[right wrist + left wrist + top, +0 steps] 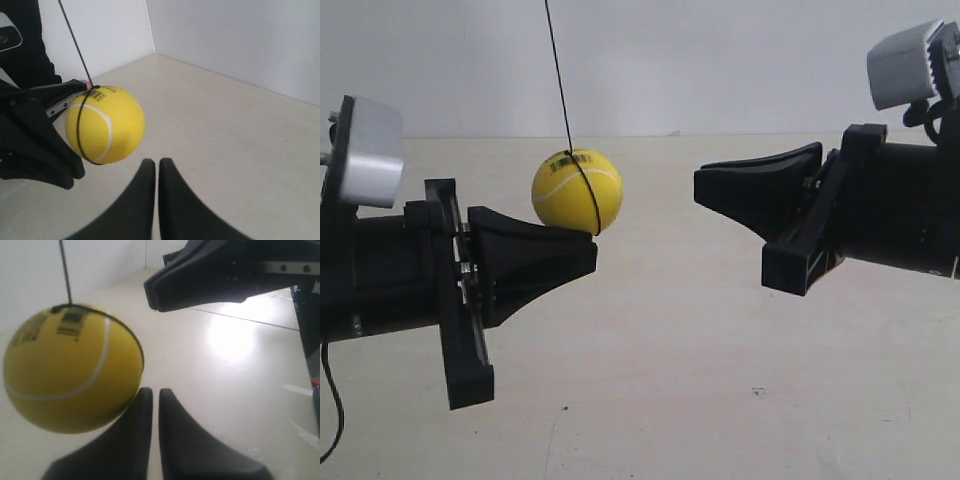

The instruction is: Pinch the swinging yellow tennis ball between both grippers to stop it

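Observation:
The yellow tennis ball hangs on a thin dark string over the pale floor. My left gripper, the arm at the exterior view's left, has its black tip just under and beside the ball; whether they touch is unclear. In the left wrist view the ball looms large, off to one side of the shut gripper. My right gripper points at the ball from the other side, a gap apart. The right wrist view shows the ball ahead of its shut gripper. Neither holds anything.
A pale beige floor lies below and a white wall stands behind. Grey boxy modules sit on top of the arms. A thin cable hangs by the arm at the exterior view's left.

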Controlling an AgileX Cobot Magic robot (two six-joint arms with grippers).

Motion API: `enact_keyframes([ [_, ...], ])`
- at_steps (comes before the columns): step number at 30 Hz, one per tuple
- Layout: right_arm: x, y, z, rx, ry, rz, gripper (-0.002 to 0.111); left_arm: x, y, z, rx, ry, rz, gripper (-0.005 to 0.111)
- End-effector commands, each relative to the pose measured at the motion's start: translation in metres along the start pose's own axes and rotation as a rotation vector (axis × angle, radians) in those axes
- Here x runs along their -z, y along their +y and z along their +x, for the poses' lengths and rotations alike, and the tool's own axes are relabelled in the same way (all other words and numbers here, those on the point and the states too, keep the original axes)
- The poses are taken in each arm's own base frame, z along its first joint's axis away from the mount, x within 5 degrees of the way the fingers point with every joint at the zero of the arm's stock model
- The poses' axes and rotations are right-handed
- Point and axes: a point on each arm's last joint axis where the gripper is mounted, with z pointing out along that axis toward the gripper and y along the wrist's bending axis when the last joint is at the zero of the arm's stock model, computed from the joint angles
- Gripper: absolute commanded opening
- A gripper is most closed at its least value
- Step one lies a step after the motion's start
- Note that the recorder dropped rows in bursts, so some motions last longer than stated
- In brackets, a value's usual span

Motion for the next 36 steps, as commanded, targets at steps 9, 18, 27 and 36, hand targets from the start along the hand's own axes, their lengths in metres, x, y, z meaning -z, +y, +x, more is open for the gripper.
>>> enact_keyframes([
  [9,-0.001,0.003,-0.001,0.036,0.002,-0.042,0.0,0.015,0.0,-0.018,-0.038,0.004,-0.131,0.005],
  [18,-0.016,-0.004,0.005,0.002,0.017,-0.094,0.0,0.028,-0.002,-0.026,-0.023,0.026,-0.211,0.005],
  [27,-0.032,-0.007,0.011,0.0,-0.021,-0.165,0.0,0.033,-0.004,-0.027,0.011,0.052,-0.229,0.005],
  [36,-0.05,0.01,0.017,0.055,0.022,-0.226,0.0,0.015,0.003,-0.007,0.024,0.112,-0.16,0.005],
])
